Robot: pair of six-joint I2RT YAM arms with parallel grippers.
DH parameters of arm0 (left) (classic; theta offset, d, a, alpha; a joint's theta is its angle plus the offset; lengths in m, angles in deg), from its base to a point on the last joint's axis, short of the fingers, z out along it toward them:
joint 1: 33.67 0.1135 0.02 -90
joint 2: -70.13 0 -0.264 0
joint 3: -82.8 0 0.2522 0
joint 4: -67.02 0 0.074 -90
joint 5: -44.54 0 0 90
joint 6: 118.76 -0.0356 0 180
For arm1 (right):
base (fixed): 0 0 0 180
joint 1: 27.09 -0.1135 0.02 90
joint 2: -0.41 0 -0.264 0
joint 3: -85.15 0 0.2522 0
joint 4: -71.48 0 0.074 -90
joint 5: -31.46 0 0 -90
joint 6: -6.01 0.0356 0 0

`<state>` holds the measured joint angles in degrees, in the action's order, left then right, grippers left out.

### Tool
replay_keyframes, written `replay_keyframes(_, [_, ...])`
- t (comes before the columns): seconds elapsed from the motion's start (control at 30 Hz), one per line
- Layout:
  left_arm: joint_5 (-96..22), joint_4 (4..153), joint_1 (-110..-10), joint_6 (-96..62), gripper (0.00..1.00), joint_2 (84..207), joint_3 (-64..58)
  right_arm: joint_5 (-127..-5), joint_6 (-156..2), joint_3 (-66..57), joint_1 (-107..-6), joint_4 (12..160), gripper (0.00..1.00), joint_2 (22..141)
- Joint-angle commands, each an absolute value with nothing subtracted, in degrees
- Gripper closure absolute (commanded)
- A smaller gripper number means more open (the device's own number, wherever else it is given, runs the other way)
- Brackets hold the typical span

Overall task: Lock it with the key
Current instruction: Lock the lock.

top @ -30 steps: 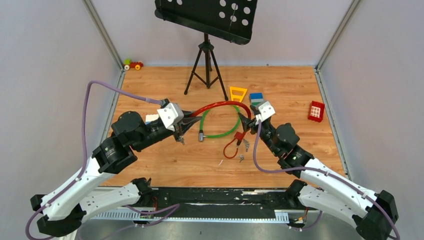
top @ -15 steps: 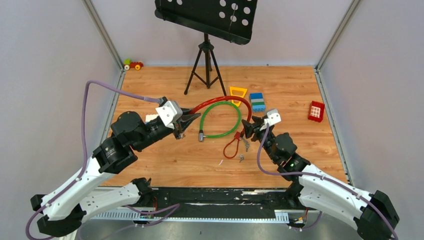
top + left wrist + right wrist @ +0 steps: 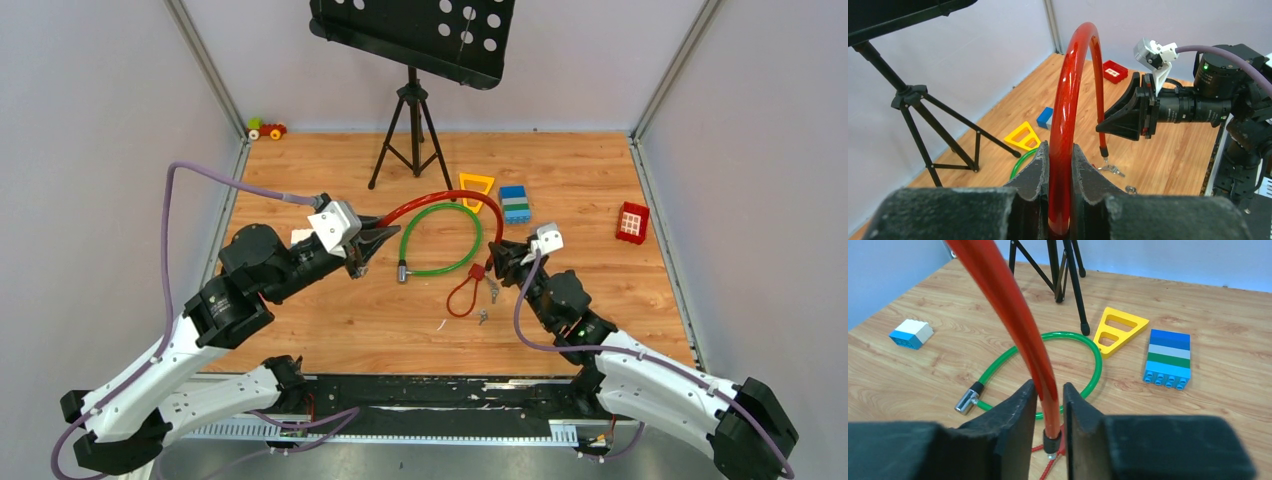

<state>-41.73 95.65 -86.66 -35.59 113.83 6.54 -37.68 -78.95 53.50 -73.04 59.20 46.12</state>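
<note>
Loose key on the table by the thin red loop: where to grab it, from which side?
Probably straight from above: the key lies flat and thin on the table, so pinch across its narrow width right at board level. Which end is the head is too small to tell.

Bright, even light with faint shadows (wrist views blur slightly nearest the lens).

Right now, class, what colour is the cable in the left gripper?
Glossy red; the cable shows best in the left wrist view.
</note>
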Motion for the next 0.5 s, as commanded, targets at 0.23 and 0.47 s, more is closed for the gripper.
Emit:
replay_keyframes(0.23, [-43.59,75.42,-86.56,-31.96,1.0,108.41,12.1,-35.05,-74.12,47.38,-73.1,56.88,1.0,47.59])
replay_keyframes(0.47, [-49.74,57.74,-86.54,-29.36,1.0,102.89,21.41,-32.56,-53.04,23.57,-73.1,79.14,1.0,47.25])
